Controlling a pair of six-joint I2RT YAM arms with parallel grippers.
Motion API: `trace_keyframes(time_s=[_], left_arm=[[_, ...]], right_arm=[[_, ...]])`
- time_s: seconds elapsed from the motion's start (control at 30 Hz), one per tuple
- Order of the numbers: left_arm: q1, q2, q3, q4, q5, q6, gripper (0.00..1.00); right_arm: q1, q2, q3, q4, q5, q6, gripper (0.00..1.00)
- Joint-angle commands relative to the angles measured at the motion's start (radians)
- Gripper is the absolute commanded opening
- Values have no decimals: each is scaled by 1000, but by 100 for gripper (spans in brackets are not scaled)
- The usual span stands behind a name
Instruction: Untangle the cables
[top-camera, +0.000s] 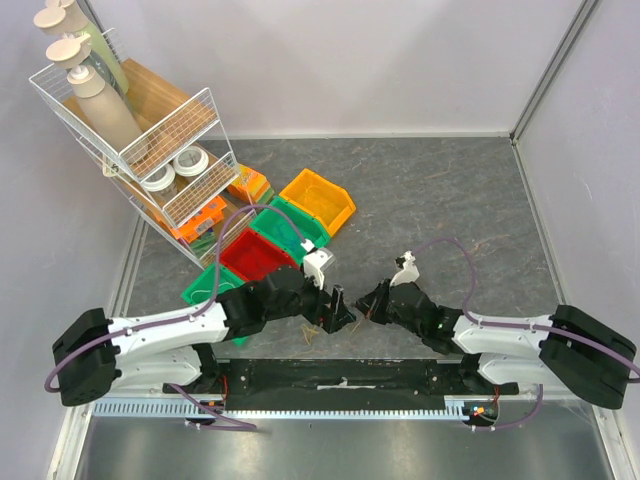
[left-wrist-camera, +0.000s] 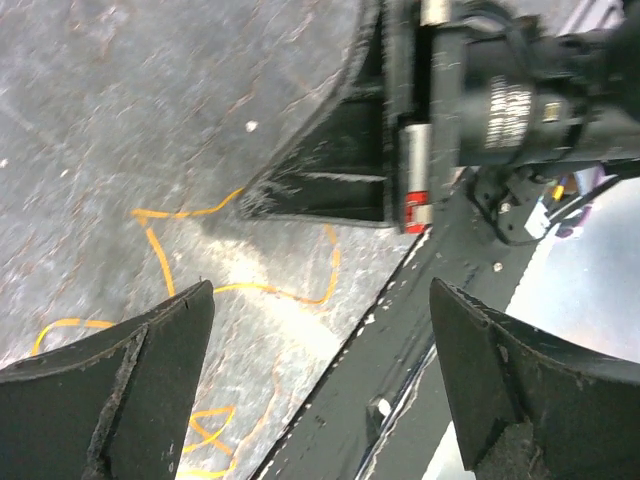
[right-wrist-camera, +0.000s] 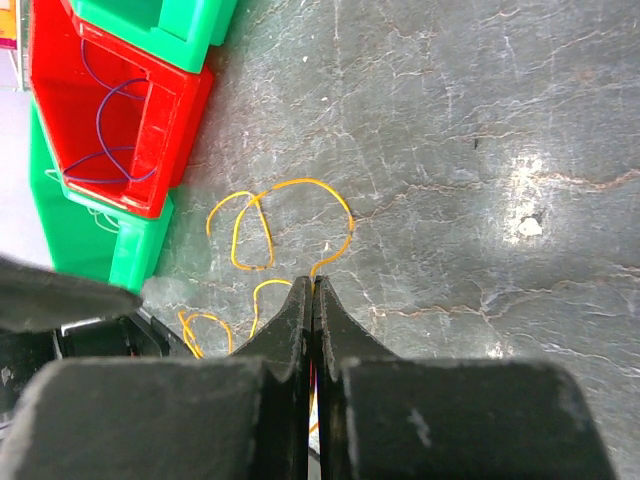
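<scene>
The cables are thin yellow wires lying in loops on the grey table (right-wrist-camera: 480, 130), seen in the right wrist view (right-wrist-camera: 245, 235) and in the left wrist view (left-wrist-camera: 290, 295). In the top view they are faint strands (top-camera: 315, 331) just below the two grippers. My right gripper (right-wrist-camera: 313, 284) is shut with a yellow strand running out of its tips; it sits low over the table (top-camera: 366, 304). My left gripper (left-wrist-camera: 320, 290) is open and empty, right beside it (top-camera: 343, 313), with wire loops on the table between and beside its fingers (left-wrist-camera: 160, 350).
A red bin (right-wrist-camera: 110, 110) holding a thin purple-blue wire stands among green bins (right-wrist-camera: 90, 250) left of the wires. A yellow bin (top-camera: 318, 200) and a wire rack (top-camera: 140, 130) with bottles stand at the back left. A black rail (top-camera: 340, 375) runs along the near edge.
</scene>
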Motion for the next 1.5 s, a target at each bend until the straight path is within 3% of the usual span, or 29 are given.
trace_keyframes(time_s=[0.0,0.27,0.47,0.57,0.7,1.17,1.2,1.33,1.4,1.47], left_arm=[[63,27,28,-90,31,34,95],[210,200,38,76,236,59,97],[210,344,54,210,405,64,97],[187,337,9,300,431,50,92],[146,327,0,303,411,57,84],[-32,367,106,148,51,70,51],[-37,370,113,136,31,68,46],[-43,384,149,53,-63,53,9],[-43,386,158,25,-97,45,4],[-42,370,157,18,-92,27,2]], right_arm=[[-3,-53,-21,26,-9,-38,0],[-3,-118,-30,7,-17,-66,0],[-3,-93,-13,17,-18,-60,0],[-4,-84,-9,14,-11,-44,0],[-6,-70,5,4,2,-29,0],[-10,-52,27,-9,0,14,0],[-12,-49,28,-10,-3,13,0],[-10,-60,31,-24,-20,-55,0],[-10,-86,43,-77,-21,-114,11],[-10,-133,70,-192,18,-177,28]])
